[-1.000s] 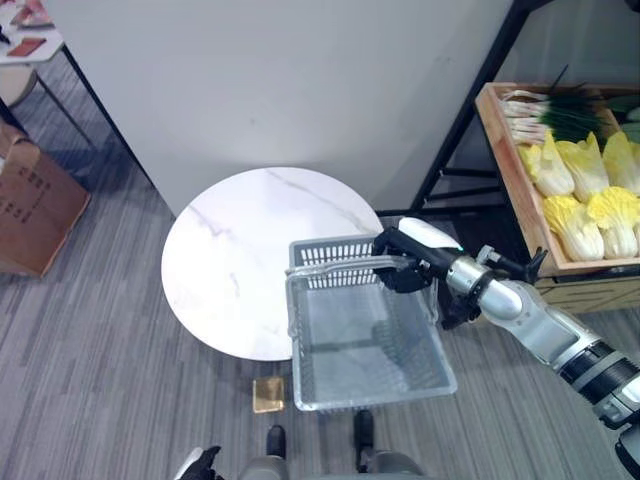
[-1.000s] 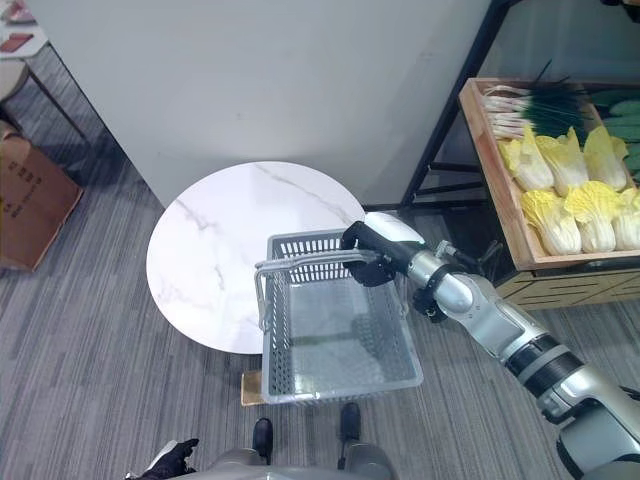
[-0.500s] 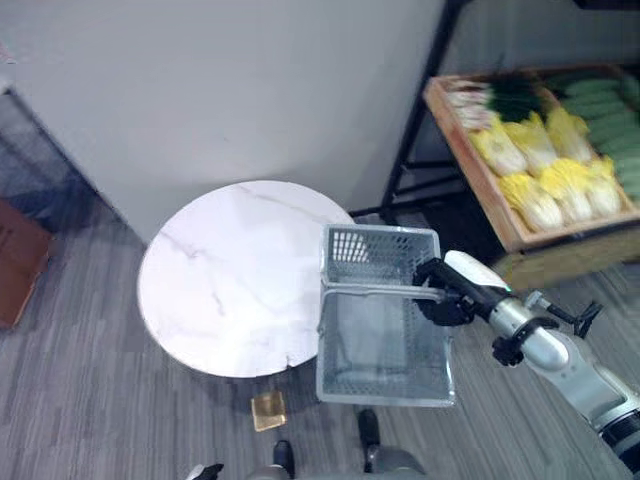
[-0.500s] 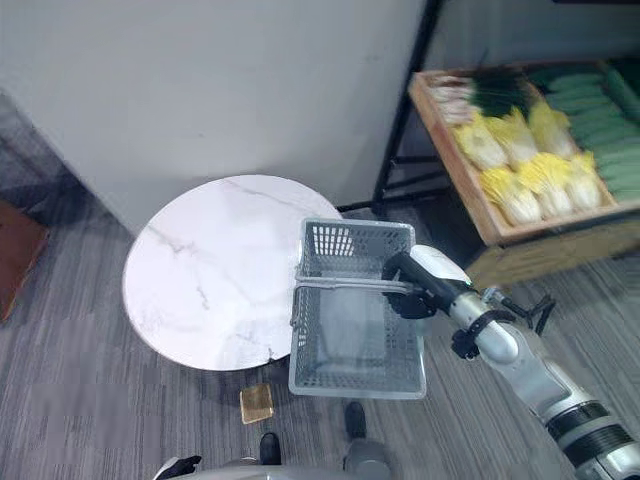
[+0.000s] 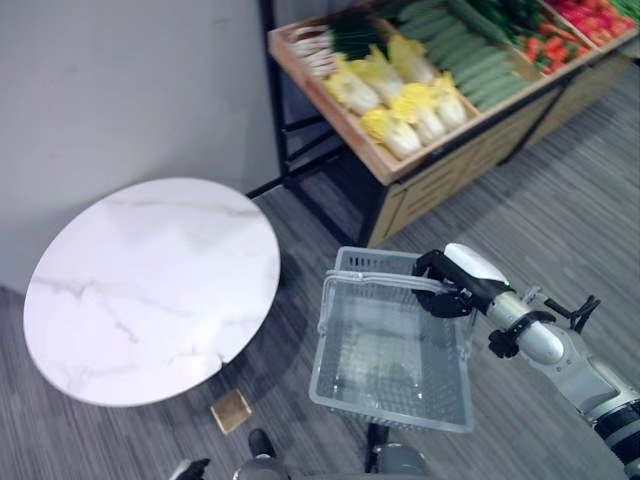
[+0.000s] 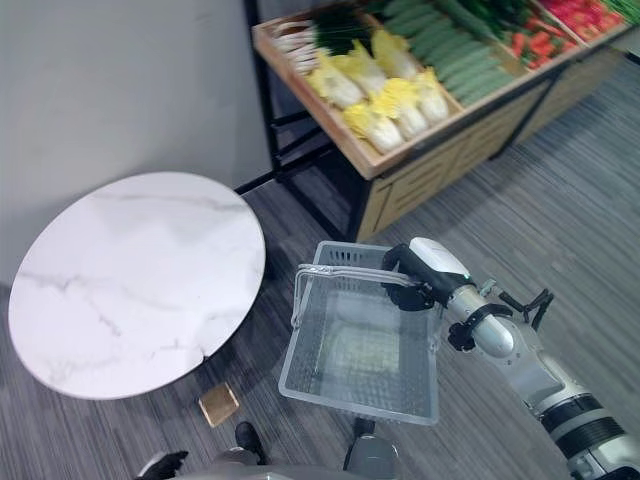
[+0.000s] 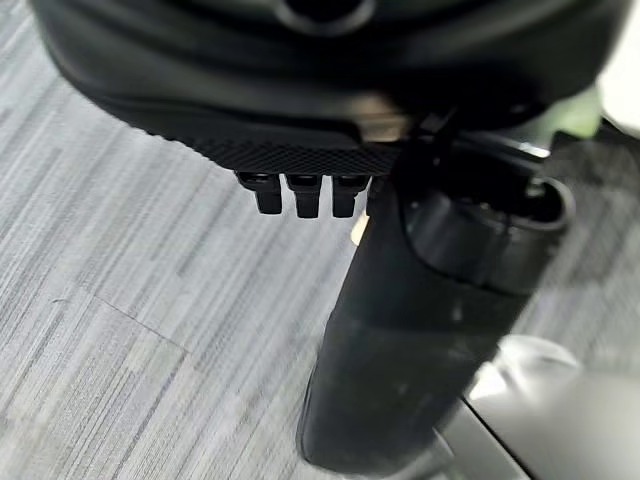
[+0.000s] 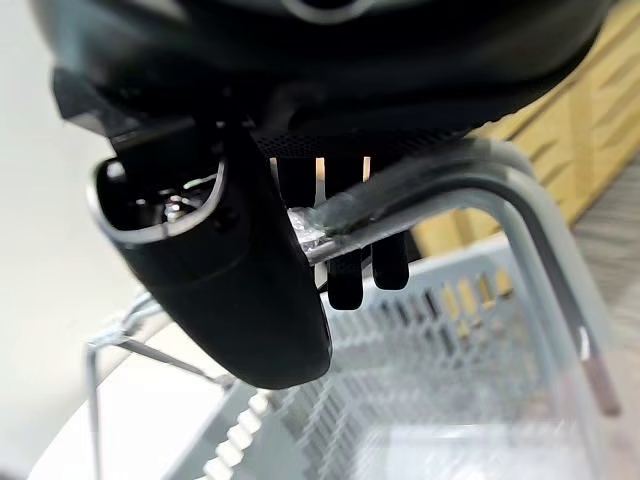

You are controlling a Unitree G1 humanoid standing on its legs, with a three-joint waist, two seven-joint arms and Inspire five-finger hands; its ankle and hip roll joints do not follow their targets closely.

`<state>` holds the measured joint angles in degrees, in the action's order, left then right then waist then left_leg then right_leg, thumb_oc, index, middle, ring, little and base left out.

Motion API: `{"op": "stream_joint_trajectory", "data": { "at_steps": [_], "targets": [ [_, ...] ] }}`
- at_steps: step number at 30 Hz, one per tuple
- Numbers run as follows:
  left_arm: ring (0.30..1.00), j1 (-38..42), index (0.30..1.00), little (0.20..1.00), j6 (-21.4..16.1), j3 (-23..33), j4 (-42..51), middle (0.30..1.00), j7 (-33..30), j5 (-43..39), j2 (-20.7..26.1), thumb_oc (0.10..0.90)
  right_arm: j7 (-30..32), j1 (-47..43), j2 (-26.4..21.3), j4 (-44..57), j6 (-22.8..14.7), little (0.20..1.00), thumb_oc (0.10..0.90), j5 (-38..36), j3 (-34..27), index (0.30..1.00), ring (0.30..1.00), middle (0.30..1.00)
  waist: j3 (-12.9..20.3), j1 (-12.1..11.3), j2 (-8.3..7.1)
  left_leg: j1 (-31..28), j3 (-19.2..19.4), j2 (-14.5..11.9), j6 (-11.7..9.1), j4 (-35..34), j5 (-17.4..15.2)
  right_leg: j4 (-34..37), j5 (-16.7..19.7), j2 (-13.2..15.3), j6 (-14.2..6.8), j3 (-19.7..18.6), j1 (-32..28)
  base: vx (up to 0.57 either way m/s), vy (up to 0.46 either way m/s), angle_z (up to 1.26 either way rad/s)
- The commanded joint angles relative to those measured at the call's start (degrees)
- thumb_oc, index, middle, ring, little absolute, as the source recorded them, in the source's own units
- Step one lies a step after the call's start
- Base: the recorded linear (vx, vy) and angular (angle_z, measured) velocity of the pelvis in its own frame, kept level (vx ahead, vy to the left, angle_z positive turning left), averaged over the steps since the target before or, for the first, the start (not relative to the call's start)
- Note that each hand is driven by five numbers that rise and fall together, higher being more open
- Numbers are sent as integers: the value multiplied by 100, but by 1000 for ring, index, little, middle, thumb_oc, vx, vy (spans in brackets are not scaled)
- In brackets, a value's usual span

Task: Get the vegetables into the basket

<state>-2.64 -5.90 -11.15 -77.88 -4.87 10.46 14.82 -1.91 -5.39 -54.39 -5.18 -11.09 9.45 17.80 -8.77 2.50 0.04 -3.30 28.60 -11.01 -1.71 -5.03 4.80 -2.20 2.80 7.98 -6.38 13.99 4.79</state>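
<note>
An empty grey mesh basket hangs above the carpet, between the round table and the produce shelf. My right hand is shut on the basket's metal handle, fingers curled over the bar and thumb beneath it. The vegetables lie in a wooden crate on the shelf beyond the basket: yellow-green cabbages, cucumbers, green onions and red peppers. My left hand hangs low at my side, relaxed over the carpet, with its fingers holding nothing.
A round white marble table stands left of the basket. A small gold block lies on the carpet by its near edge. A grey wall runs behind the table. The black shelf frame stands between table and crate.
The view has swung right toward the shelf. My right hand has carried the basket off the table's edge and closer to the crate of vegetables.
</note>
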Motion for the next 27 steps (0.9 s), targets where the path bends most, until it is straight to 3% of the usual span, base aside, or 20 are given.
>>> {"op": "stream_joint_trajectory", "data": {
  "at_steps": [1,11,15,16,17,18,19,20,21,22,24,25,26,27],
  "targets": [
    [1000,146,1000,1000,-22,-5,-202,1000,5,180,311,900,500,-465,148,733,-441,300,400,-158,-864,300,300,300,348,-91,-391,179,-326,487,-115,152,-511,147,452,622,-609,53,-117,73,-192,-20],
    [1000,255,1000,1000,0,-147,-184,1000,-48,344,97,900,506,336,-218,1053,-481,300,400,9,-1488,300,300,300,323,253,-30,25,-176,46,-524,73,-118,362,118,147,-354,-119,-190,38,-168,-6],
    [1000,347,1000,1000,2,-227,-101,1000,-79,380,59,900,598,424,-315,1053,-489,300,400,121,-1605,300,300,300,224,290,8,170,-252,-185,-692,450,-6,441,29,-22,-214,-170,-255,-19,-240,-12],
    [1000,391,1000,1000,2,-213,-52,1000,-115,353,65,900,622,402,-364,1062,-500,300,400,145,-1625,300,300,300,156,272,-33,352,-382,-258,-704,772,150,527,89,-105,-105,-168,-237,-60,-213,-17],
    [1000,393,1000,1000,-9,-191,-10,1000,-149,293,61,900,652,300,-380,1005,-499,300,400,148,-1562,300,300,300,100,177,-35,459,-809,-201,-716,956,219,541,82,-154,-63,-289,-244,-60,-209,-21],
    [1000,394,1000,1000,-8,-185,-10,1000,-149,292,61,900,655,283,-380,995,-501,300,400,149,-1547,300,300,300,97,189,-33,469,-819,-207,-719,973,211,541,80,-156,-61,-282,-246,2,-58,-32],
    [1000,391,1000,1000,-22,-182,15,1000,-190,215,37,900,679,179,-407,904,-497,300,400,148,-1469,300,300,300,53,84,-48,564,-1308,-49,-670,990,169,526,56,-169,-44,-372,-237,19,-112,-78],
    [1000,362,1000,1000,-31,-165,19,1000,-253,83,-4,900,711,-18,-352,709,-511,300,400,64,-1269,300,300,300,10,-110,-114,831,-2298,409,-474,830,-150,460,5,-199,-4,-636,-193,13,-109,-85],
    [1000,364,1000,1000,-31,-161,19,1000,-253,83,-2,900,713,-30,-350,702,-514,300,400,64,-1260,300,300,300,20,-99,-120,853,-2303,419,-468,826,-131,458,14,-190,-6,-632,-173,81,-115,-115],
    [1000,311,1000,1000,-54,-132,-27,1000,-304,21,-4,900,685,-53,-348,679,-520,300,400,50,-1226,300,300,300,34,-183,-140,1054,-2779,445,-472,576,37,473,16,-281,-4,-871,-166,64,-33,-76],
    [1000,314,1000,1000,-47,-120,-43,1000,-328,1,-17,900,676,-28,-348,691,-522,300,400,45,-1252,300,300,300,40,-201,-155,1148,-2865,451,-498,531,96,473,15,-281,-13,-936,-169,95,-28,-58],
    [1000,316,1000,1000,-39,-70,-70,1000,-382,-46,-7,900,677,-38,-316,676,-526,300,400,36,-1248,300,300,300,24,-293,-160,1253,-3231,541,-505,381,207,477,-1,-352,0,-1080,-201,89,-16,-43],
    [1000,316,1000,1000,-39,-70,-71,1000,-382,-46,-7,900,677,-38,-315,676,-526,300,400,36,-1249,300,300,300,22,-294,-160,1251,-3230,541,-505,380,208,476,-2,-352,0,-1081,-203,112,23,-67],
    [1000,305,1000,1000,-46,-79,-96,1000,-406,-40,-12,900,667,-55,-268,638,-537,300,400,39,-1207,300,300,300,8,-340,-135,1264,-3560,644,-489,337,209,386,-78,-421,22,-1287,-213,68,62,-69]
  ]
}}
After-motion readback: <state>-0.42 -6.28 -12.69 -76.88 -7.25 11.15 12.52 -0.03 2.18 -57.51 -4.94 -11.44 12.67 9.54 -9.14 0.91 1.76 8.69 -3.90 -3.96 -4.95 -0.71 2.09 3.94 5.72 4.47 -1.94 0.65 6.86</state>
